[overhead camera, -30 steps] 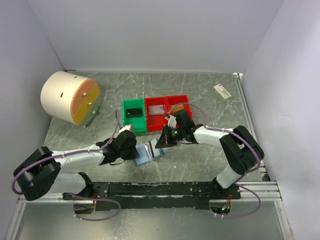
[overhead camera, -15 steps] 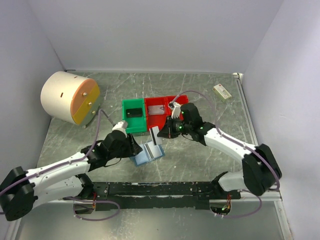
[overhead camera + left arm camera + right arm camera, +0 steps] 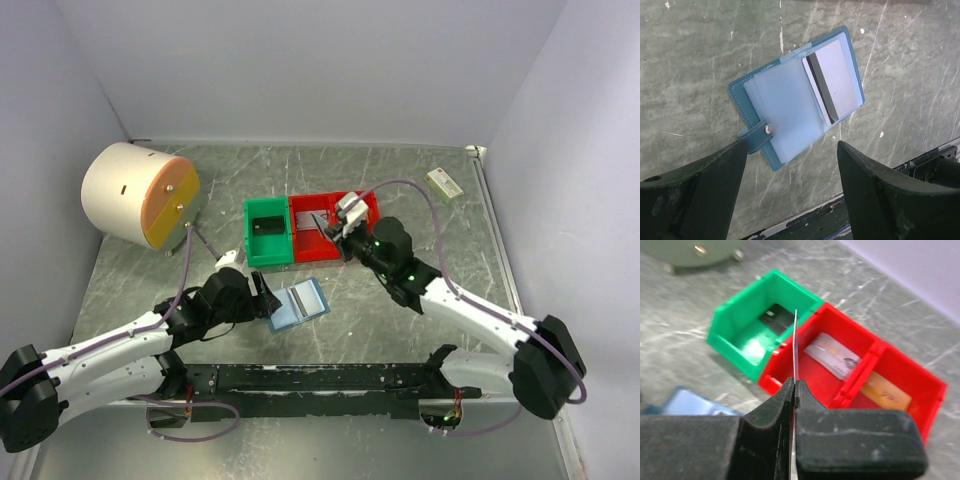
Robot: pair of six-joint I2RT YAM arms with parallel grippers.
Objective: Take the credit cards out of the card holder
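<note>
currently right gripper (image 3: 794, 390) clamps a credit card (image 3: 795, 342); i'd lower it squarely into the centre-frame red bin (image 3: 845, 322). left gripper (image 3: 792, 147) agape over card holder (image 3: 785, 100).

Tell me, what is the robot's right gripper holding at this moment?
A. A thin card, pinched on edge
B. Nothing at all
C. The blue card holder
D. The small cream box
A: in the right wrist view the right gripper is shut on a thin card that stands up edge-on between its fingers, while the blue card holder lies open below the open left gripper.
</note>
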